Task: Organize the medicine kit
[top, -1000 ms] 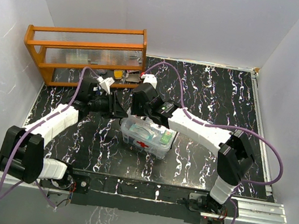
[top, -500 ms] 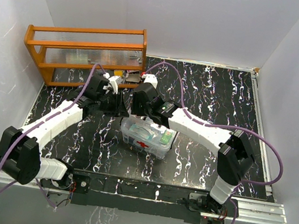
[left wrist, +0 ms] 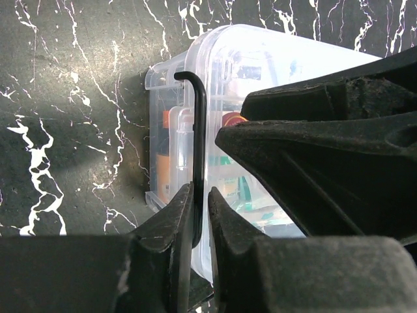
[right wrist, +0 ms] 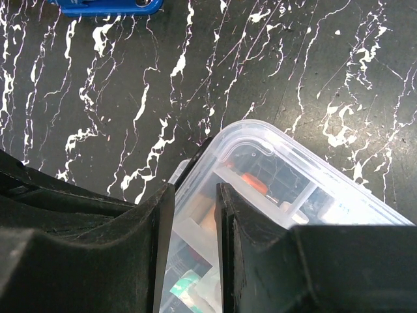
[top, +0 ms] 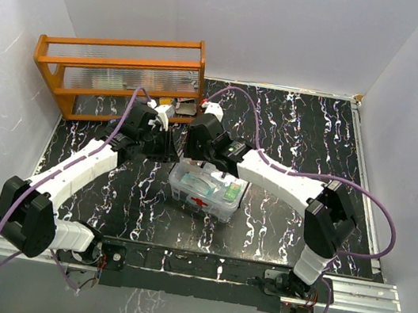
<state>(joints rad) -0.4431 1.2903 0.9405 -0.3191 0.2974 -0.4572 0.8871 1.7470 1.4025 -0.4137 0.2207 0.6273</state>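
The medicine kit (top: pixel 205 192) sits mid-way across the table (top: pixel 301 132), the left gripper (left wrist: pixel 199 192) with jaws pinched on the dark handle (left wrist: pixel 201 130) at its left end, the right gripper (right wrist: pixel 195 189) straddling the lid (right wrist: pixel 313 189) corner, jaws slightly apart, and whether they're clamped I can't tell.

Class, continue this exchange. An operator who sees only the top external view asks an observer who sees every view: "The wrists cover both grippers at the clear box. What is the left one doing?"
Observer: The left gripper is pinching the thin dark handle of the clear rectangular plastic medicine kit.
Operator: And the right one?
Observer: The right gripper hangs over a rounded corner of the kit, fingers apart.
Operator: Anything lying behind the arms?
Observer: A flat blue object lies on the black marbled table beyond that corner.
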